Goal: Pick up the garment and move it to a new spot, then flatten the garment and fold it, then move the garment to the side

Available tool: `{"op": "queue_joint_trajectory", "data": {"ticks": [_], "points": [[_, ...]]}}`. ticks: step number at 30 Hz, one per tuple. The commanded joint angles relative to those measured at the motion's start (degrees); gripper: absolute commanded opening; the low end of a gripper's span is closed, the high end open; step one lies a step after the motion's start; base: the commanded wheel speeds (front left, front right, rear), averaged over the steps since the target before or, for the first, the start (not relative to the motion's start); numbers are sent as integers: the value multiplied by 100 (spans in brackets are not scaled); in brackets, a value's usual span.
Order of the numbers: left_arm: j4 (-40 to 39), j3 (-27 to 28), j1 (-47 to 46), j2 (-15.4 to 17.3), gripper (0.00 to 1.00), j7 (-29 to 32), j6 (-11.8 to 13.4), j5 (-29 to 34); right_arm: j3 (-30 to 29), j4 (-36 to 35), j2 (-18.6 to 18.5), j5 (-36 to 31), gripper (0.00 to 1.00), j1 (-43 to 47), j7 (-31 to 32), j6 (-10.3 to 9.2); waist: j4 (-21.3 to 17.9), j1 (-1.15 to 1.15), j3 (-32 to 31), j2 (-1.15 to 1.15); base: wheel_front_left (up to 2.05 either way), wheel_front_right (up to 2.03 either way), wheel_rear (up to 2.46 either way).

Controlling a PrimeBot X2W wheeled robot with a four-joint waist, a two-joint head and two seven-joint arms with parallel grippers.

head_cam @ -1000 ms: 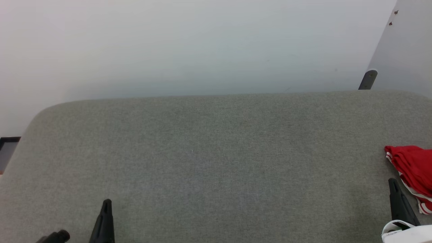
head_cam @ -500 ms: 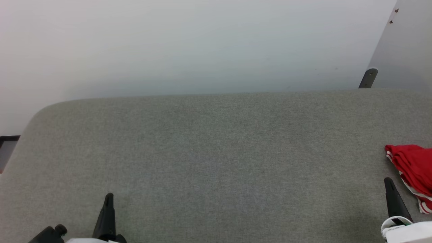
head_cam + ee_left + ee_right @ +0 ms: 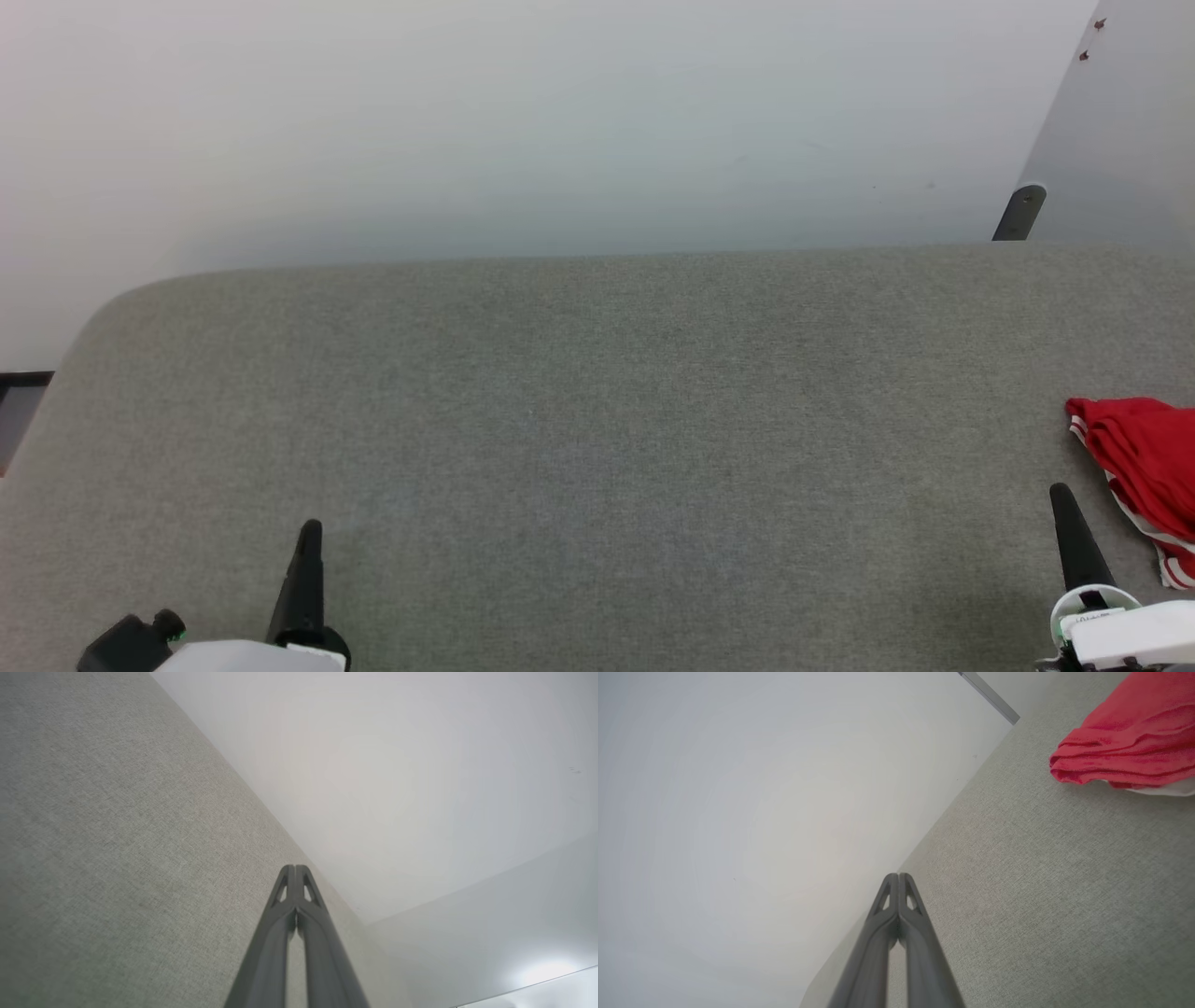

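Note:
The garment, red cloth with red-and-white striped trim, lies bunched at the far right of the grey table, cut off by the head view's edge. It also fills the upper right corner of the right wrist view as the red garment. My right gripper stands shut just left of it, not touching, its tips pressed together in the right gripper wrist view. At the lower left my left gripper is shut and holds nothing; the left gripper tips meet above the cloth-covered surface.
A pale wall rises behind the table's far edge. A grey panel with a dark leg stands at the back right. The table's rounded left corner drops to a dark floor strip.
Both grippers have crept a little farther up into the head view, with more of their white wrists showing. The garment stays where it was.

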Motion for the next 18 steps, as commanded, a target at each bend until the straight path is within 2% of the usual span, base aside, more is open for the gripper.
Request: {"op": "queue_joint_trajectory", "data": {"ticks": [1,18], "points": [[-32,21,-141,9,0,42,-8,-201,-36,-33,4,164,0,-168,39,-1,0,0,5,0,0,0,0],[113,27,-348,-23,0,312,-10,-1191,-74,89,133,1005,0,-286,275,-2,-3,0,45,0,0,0,0]]}}
